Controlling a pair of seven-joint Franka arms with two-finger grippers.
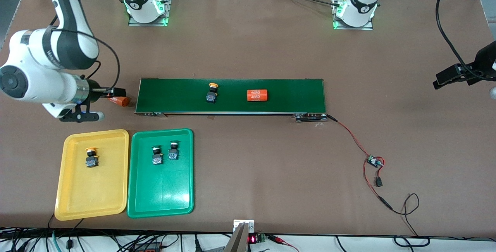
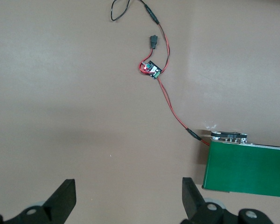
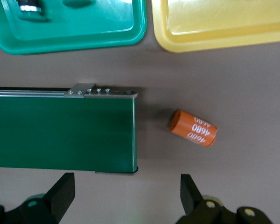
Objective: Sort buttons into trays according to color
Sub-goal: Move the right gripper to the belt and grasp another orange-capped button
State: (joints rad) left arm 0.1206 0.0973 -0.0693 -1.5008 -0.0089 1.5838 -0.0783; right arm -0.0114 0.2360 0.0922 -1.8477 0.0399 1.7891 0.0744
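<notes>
A yellow-capped button (image 1: 212, 93) stands on the dark green conveyor belt (image 1: 294, 93). Another yellow-capped button (image 1: 91, 158) sits in the yellow tray (image 1: 69, 197). Two green-capped buttons (image 1: 157, 156) (image 1: 173, 150) sit in the green tray (image 1: 162, 201) beside it. My right gripper (image 1: 86, 116) (image 3: 128, 191) is open and empty over bare table off the belt's end, above the yellow tray's farther edge. My left gripper (image 2: 129, 196) is open and empty over bare table off the belt's other end, mostly cut by the front view's edge.
One orange cylinder with white print (image 1: 257, 95) lies on the belt. Another (image 1: 119, 101) (image 3: 193, 128) lies on the table just off the belt's end, next to my right gripper. A small circuit board (image 1: 374, 161) with red and black wires lies toward the left arm's end.
</notes>
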